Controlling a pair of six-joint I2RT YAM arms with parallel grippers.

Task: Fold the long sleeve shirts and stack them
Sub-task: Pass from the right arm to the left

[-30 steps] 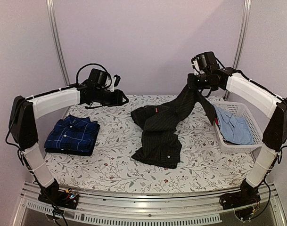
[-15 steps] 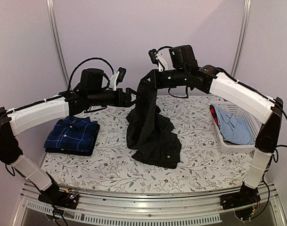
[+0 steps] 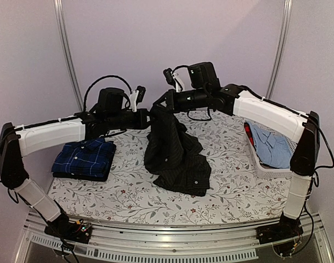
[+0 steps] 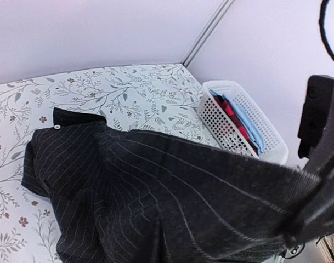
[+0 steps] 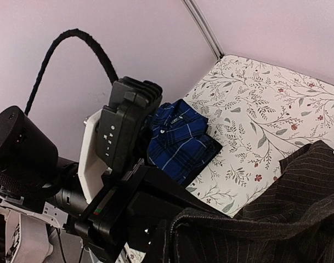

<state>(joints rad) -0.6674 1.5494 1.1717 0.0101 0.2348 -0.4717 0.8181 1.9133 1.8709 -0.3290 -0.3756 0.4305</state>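
Observation:
The black pinstripe shirt hangs bunched from my right gripper, which is shut on its upper edge above the middle of the table; its lower part lies crumpled on the floral cloth. It fills much of the lower half of the left wrist view and the bottom of the right wrist view. My left gripper touches the raised cloth from the left; the cloth hides its fingers. The navy check shirt lies folded at the table's left, also in the right wrist view.
A white mesh basket at the right edge holds a light blue garment and something red; it shows in the left wrist view too. The floral table cover ends at a metal rail in front.
My right gripper carried the raised shirt end from the right side leftward to the middle. My left arm stretched right to meet it, and the shirt bunched up.

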